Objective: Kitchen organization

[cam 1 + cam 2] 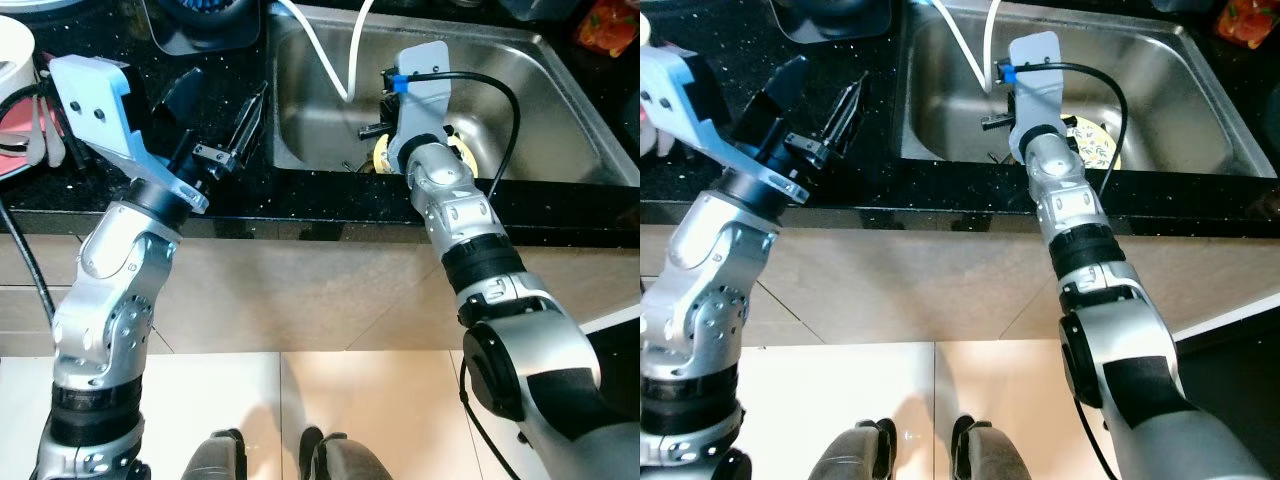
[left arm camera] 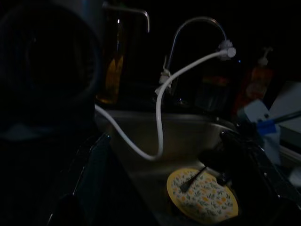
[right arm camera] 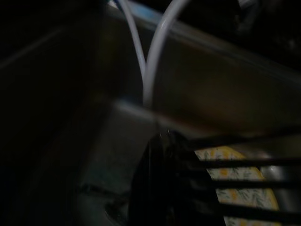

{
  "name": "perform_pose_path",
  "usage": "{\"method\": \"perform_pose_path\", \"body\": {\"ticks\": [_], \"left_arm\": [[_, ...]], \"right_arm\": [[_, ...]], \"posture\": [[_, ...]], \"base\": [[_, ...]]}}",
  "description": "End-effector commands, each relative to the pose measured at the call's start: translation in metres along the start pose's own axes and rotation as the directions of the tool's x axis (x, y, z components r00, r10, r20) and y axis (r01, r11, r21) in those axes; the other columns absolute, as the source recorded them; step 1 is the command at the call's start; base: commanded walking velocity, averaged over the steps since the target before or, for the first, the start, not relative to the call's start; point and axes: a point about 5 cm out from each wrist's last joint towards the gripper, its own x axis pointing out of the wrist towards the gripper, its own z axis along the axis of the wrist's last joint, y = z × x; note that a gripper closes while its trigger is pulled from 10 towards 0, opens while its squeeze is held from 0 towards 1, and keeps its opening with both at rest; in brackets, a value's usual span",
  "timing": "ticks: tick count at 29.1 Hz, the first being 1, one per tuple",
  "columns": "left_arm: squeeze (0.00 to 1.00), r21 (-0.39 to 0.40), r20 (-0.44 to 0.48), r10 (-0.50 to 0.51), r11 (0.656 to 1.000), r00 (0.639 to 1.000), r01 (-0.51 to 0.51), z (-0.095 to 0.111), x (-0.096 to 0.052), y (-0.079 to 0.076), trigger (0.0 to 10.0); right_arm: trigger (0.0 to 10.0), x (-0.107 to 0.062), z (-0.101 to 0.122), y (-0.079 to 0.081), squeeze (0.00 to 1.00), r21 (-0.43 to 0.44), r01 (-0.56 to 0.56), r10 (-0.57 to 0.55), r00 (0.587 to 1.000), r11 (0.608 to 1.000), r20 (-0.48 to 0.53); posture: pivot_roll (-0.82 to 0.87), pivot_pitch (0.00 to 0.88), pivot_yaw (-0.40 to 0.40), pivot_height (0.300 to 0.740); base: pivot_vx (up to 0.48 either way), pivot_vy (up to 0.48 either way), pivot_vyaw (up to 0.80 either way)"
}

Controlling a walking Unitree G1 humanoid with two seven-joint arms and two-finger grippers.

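At a black speckled counter (image 1: 150, 190), seen from the robot's head looking down, a steel sink (image 1: 560, 110) fills the right and far part of the scene. A white hose (image 1: 325, 60) drops from the far side into the basin and loops back up.

The robot's right arm reaches forward over the sink's near edge, with its wrist down inside the basin. The right gripper (image 1: 992, 122) is mostly hidden behind the wrist plate; only a dark tip shows, so it cannot be told whether its fingers are apart or together.

The left arm is raised over the counter to the left of the sink. The left gripper (image 1: 215, 125) hangs above the counter with its two black fingers spread well apart and nothing between them. It points toward the sink.

A small yellow patterned plate (image 2: 202, 195) lies flat on the sink floor, near the front wall. In the head views it peeks out on both sides of the right wrist. In the left wrist view something dark and thin shows across it; what it is cannot be told.

The plate sits right at the right gripper, slightly to its right and nearer the front wall. From the left gripper it lies well apart, to the right and lower, past the sink rim. Being round, it has no long axis. The right arm is judged much the nearer for picking it up.
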Motion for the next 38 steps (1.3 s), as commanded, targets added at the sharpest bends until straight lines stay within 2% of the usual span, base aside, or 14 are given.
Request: {"method": "perform_pose_path", "body": {"ticks": [1, 10, 11, 18, 20, 21, 22, 23, 24, 25, 30, 33, 35, 38], "left_arm": [[0.00, 0.006, -0.021, -0.021, 1.000, 1.000, 0.021, 0.000, -0.003, -0.005, 10.0], [0.00, 0.025, -0.036, -0.025, 0.999, 0.999, 0.026, 0.006, -0.004, -0.005, 10.0], [0.00, 0.033, -0.035, -0.030, 0.999, 0.999, 0.031, 0.009, -0.004, -0.005, 10.0], [0.00, 0.044, -0.030, -0.047, 0.998, 0.998, 0.048, 0.011, -0.002, -0.006, 10.0], [0.00, 0.050, -0.022, -0.058, 0.997, 0.998, 0.059, 0.012, 0.000, -0.007, 10.0], [0.00, 0.052, -0.019, -0.061, 0.997, 0.998, 0.062, 0.013, 0.001, -0.007, 10.0], [0.00, 0.052, -0.019, -0.061, 0.997, 0.998, 0.062, 0.013, 0.001, -0.007, 10.0], [0.00, 0.056, -0.012, -0.064, 0.996, 0.998, 0.065, 0.014, 0.003, -0.007, 10.0], [0.00, 0.058, -0.008, -0.066, 0.996, 0.998, 0.066, 0.014, 0.004, -0.007, 10.0], [0.00, 0.063, -0.001, -0.068, 0.996, 0.998, 0.068, 0.015, 0.005, -0.006, 10.0], [0.00, 0.076, 0.024, -0.073, 0.995, 0.997, 0.071, 0.018, 0.010, -0.003, 10.0], [0.00, 0.087, 0.036, -0.078, 0.993, 0.996, 0.075, 0.019, 0.012, -0.001, 10.0], [0.00, 0.091, 0.040, -0.076, 0.993, 0.996, 0.072, 0.019, 0.014, 0.002, 10.0], [0.00, 0.112, 0.056, -0.068, 0.992, 0.996, 0.061, 0.022, 0.014, 0.007, 10.0]], "right_arm": [[10.0, -0.001, -0.017, -0.001, 0.00, -0.042, 0.002, -0.005, 0.997, 0.999, -0.082], [10.0, 0.001, -0.021, -0.009, 0.00, -0.057, 0.057, -0.064, 0.990, 0.997, -0.129], [10.0, 0.001, -0.020, -0.014, 1.00, -0.045, 0.075, -0.080, 0.989, 0.996, -0.123], [10.0, 0.002, -0.013, -0.023, 1.00, -0.017, 0.106, -0.107, 0.990, 0.994, -0.089], [10.0, 0.004, -0.003, -0.027, 1.00, 0.044, 0.112, -0.110, 0.993, 0.993, -0.035], [10.0, 0.004, 0.003, -0.030, 0.93, 0.087, 0.115, -0.115, 0.993, 0.990, -0.004], [10.0, 0.004, 0.003, -0.030, 0.93, 0.087, 0.115, -0.115, 0.993, 0.990, -0.004], [10.0, 0.004, 0.012, -0.032, 0.29, 0.171, 0.087, -0.097, 0.994, 0.981, 0.053], [10.0, 0.004, 0.017, -0.034, 0.29, 0.223, 0.065, -0.087, 0.992, 0.973, 0.092], [10.0, 0.002, 0.023, -0.039, 0.00, 0.282, 0.039, -0.081, 0.987, 0.959, 0.139], [10.0, -0.008, 0.027, -0.057, 0.00, 0.409, -0.008, -0.097, 0.967, 0.913, 0.236], [10.0, -0.018, 0.028, -0.063, 0.00, 0.523, -0.092, -0.087, 0.947, 0.848, 0.308], [10.0, -0.023, 0.029, -0.062, 0.00, 0.568, -0.168, -0.058, 0.932, 0.806, 0.358], [10.0, -0.051, 0.028, -0.048, 0.00, 0.563, -0.413, 0.077, 0.848, 0.716, 0.524]], "posture": [[0.08, 0.368, -0.119, 0.740], [0.08, 0.392, -0.117, 0.740], [0.08, 0.389, -0.114, 0.740], [0.08, 0.374, -0.113, 0.740], [0.09, 0.353, -0.110, 0.740], [0.08, 0.339, -0.108, 0.740], [0.08, 0.339, -0.108, 0.740], [0.09, 0.327, -0.106, 0.740], [0.09, 0.323, -0.105, 0.740], [0.09, 0.308, -0.104, 0.740], [0.08, 0.262, -0.092, 0.740], [0.08, 0.236, -0.090, 0.740], [0.08, 0.223, -0.087, 0.740], [0.09, 0.186, -0.081, 0.740]], "base": [[0.000, 0.000, 0.00], [0.000, 0.000, 0.00], [0.000, 0.000, 0.00], [0.000, 0.000, 0.00], [0.000, 0.000, 0.00], [0.000, 0.000, 0.00], [0.000, 0.000, 0.00], [0.000, 0.000, 0.00], [0.000, 0.000, 0.00], [0.000, 0.000, 0.00], [0.000, 0.000, 0.00], [0.000, 0.000, 0.00], [0.000, 0.000, 0.00], [0.000, 0.000, 0.00]]}}
